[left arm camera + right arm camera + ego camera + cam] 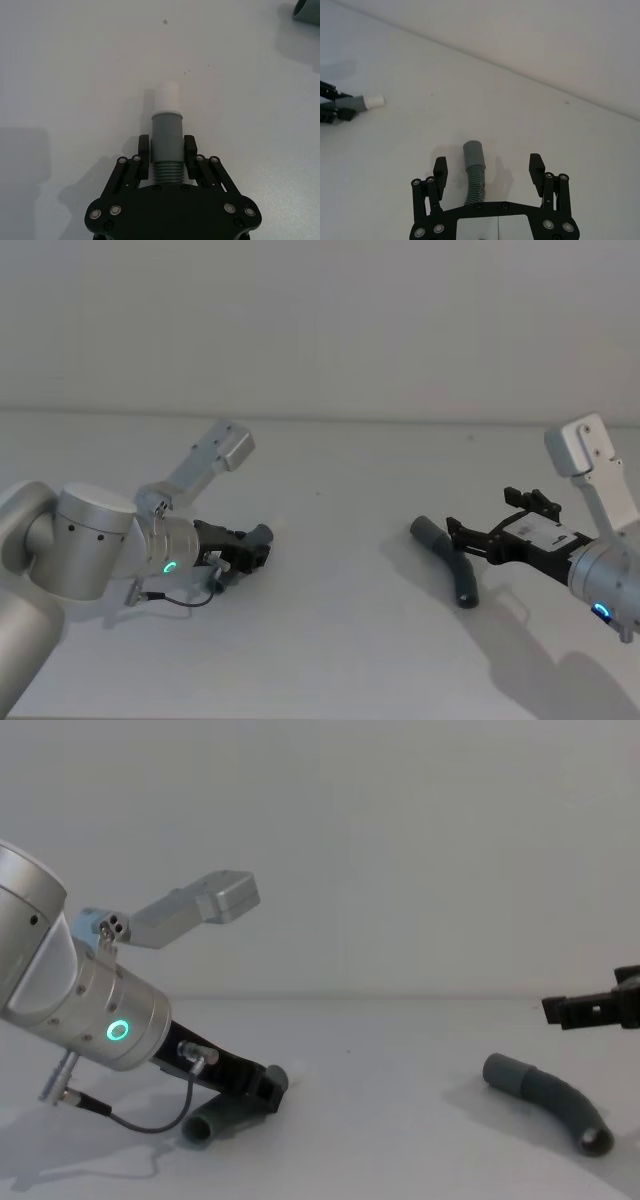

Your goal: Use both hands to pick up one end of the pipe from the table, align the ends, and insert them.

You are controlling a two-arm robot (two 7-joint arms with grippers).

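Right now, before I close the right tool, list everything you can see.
shorter pipe piece: one, dark grey with a white tip, on the left, held in the left tool
longer pipe piece: one, dark grey, curved, lying on the table at the right
table: one, white-grey, under everything
wall: one, pale grey, behind the table
left tool: one, black, shut on the shorter pipe piece
right tool: one, black, open, fingers in the air, not yet around the longer pipe piece, not touching

Plain pale wall (320,320) behind white table (330,650)
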